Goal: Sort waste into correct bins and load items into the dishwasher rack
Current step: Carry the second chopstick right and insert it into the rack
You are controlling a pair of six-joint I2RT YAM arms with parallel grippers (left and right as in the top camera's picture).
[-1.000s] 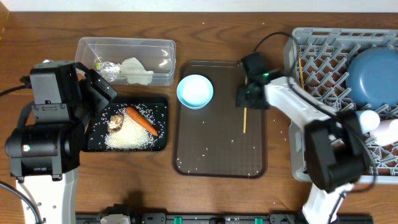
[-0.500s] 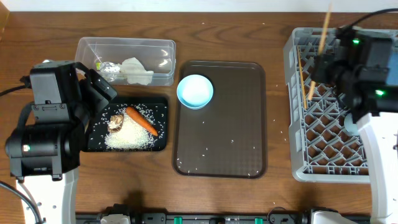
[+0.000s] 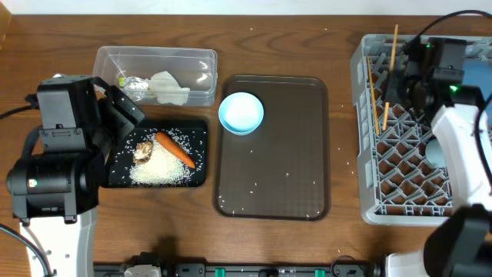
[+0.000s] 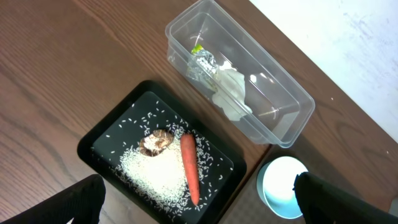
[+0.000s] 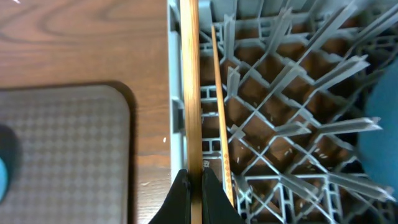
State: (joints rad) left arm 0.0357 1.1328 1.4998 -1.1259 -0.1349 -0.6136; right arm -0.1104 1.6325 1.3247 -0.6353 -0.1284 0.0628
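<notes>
At the far left, the left gripper (image 4: 199, 198) hangs above the black tray (image 3: 198, 131) with its fingers spread wide and nothing between them. In the tray lie a heap of white rice (image 3: 160, 171), a brown food lump (image 3: 143, 151) touching its upper edge, and an orange carrot (image 3: 175, 149) slanting just beside both, with loose grains scattered around. Behind it the clear tub (image 3: 154, 54) holds a yellow-green snack wrapper (image 3: 132, 83) and crumpled white paper (image 3: 167, 86), pressed together. Moving right, the light-blue cup (image 3: 241, 112) sits mouth up on the upper left corner of the brown serving tray (image 3: 284, 154), which carries only a few stray rice grains besides. At the right, the grey dishwasher rack (image 3: 361, 138) has one chopstick (image 5: 219, 112) lying inside along its left wall. The right gripper (image 5: 189, 186) is pinched tight on the other chopstick (image 5: 189, 87), held over that same wall, close alongside the first. A blue plate (image 3: 434, 150) shows in the rack, mostly hidden by the right arm.
</notes>
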